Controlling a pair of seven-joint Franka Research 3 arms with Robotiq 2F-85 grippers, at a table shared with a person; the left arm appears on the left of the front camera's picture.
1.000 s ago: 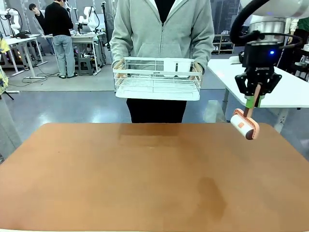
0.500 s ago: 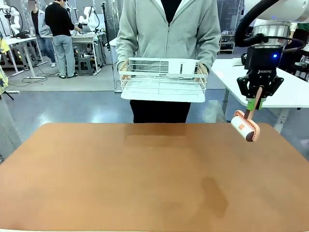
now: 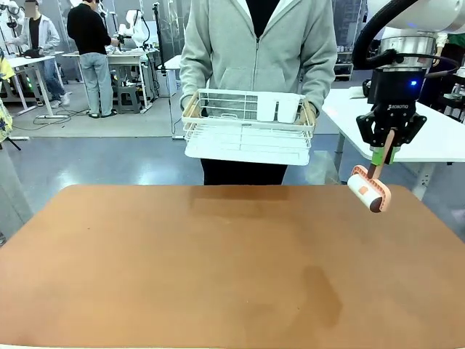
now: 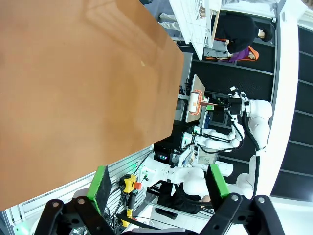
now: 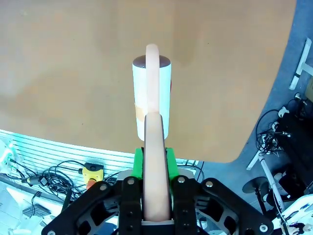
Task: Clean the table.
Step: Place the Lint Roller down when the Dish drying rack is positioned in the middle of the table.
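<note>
The reddish-brown table [image 3: 218, 269] spreads across the lower front view. Above its far right corner, my right gripper [image 3: 383, 151] points down, shut on the peach handle of a lint roller [image 3: 369, 190] whose white roll hangs just over the table edge. The right wrist view has the same roller [image 5: 151, 93] clamped between the green pads [image 5: 138, 164], over the table [image 5: 73, 49]. My left gripper [image 4: 159, 181] stands open with nothing between its fingers, off the table's [image 4: 73, 73] near edge.
At the far side a person in a grey hoodie holds a white wire rack [image 3: 248, 125] with both hands, above the table's far edge. A white-topped table [image 3: 436, 138] stands at the back right. Other people work farther back on the left.
The person has carried the wire rack a little to the right and lower. My right gripper and the lint roller have hardly moved.
</note>
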